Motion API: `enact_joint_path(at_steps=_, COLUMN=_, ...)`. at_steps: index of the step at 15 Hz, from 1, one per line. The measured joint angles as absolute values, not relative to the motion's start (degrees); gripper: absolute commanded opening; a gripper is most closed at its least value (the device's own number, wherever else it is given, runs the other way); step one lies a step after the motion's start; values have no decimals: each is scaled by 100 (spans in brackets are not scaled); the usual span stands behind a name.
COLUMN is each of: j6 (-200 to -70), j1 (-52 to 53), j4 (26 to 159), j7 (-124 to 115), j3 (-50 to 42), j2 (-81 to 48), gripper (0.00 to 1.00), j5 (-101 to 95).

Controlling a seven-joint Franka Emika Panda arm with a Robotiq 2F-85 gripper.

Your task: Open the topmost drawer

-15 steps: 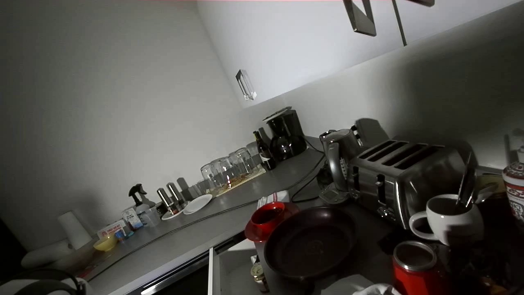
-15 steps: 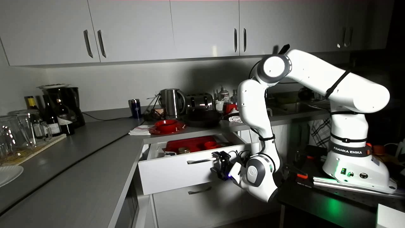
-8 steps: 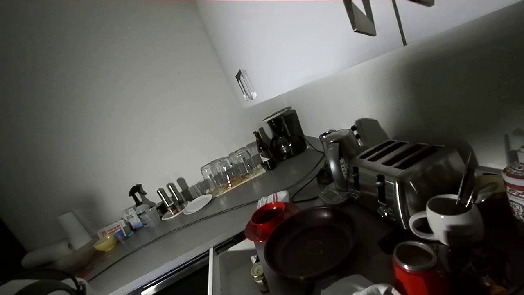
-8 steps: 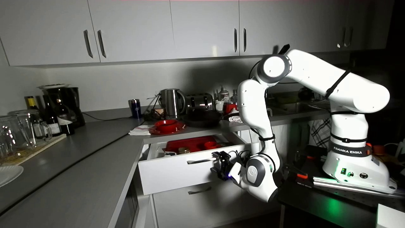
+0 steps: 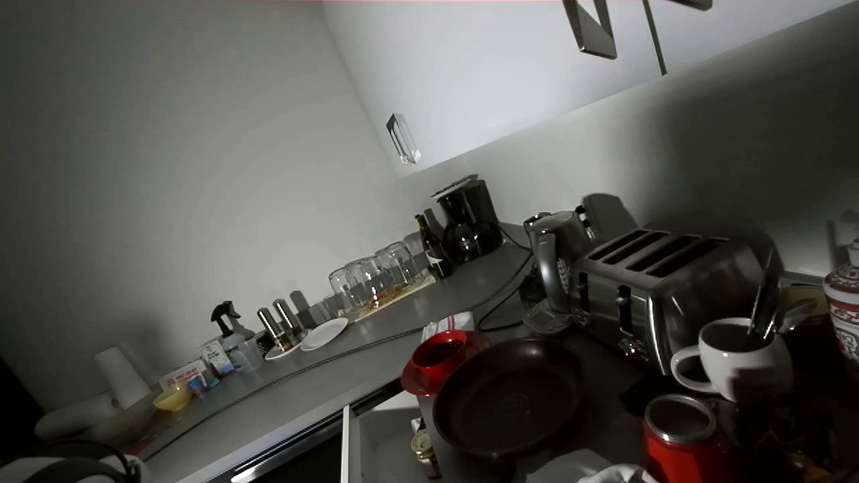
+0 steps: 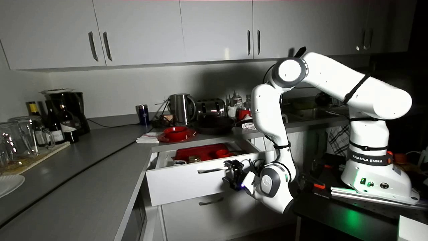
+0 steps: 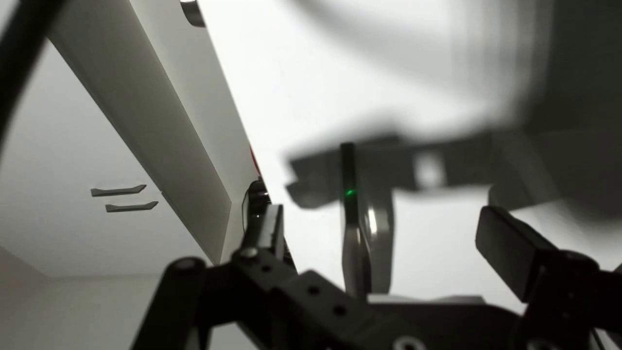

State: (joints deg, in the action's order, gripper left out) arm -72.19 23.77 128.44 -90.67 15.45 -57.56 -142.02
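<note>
The topmost drawer (image 6: 180, 182) stands pulled well out below the counter, its pale front facing the room. A red tray (image 6: 190, 154), a red cup (image 6: 223, 153) and a small jar (image 6: 194, 159) lie inside. An exterior view from above catches a corner of the drawer (image 5: 386, 446), with a jar in it. My gripper (image 6: 226, 171) is at the right end of the drawer handle (image 6: 208, 171). In the wrist view the jaws of the gripper (image 7: 381, 218) are wide apart, with the dark handle (image 7: 357, 248) between them and a gap on both sides.
Under the open drawer is another closed drawer with its own handle (image 6: 211, 201). A red bowl (image 6: 177, 133) on a red plate and a dark pan (image 5: 513, 396) sit on the counter just above. The counter (image 6: 100, 187) runs along the drawer's left side.
</note>
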Motion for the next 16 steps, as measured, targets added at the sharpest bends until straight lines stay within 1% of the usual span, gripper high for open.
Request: enact_joint_path(at_steps=16, j6=-7145, j1=2385, j4=12843, j7=-9052, j3=1570, j2=-5759, gripper=100, j5=-14224)
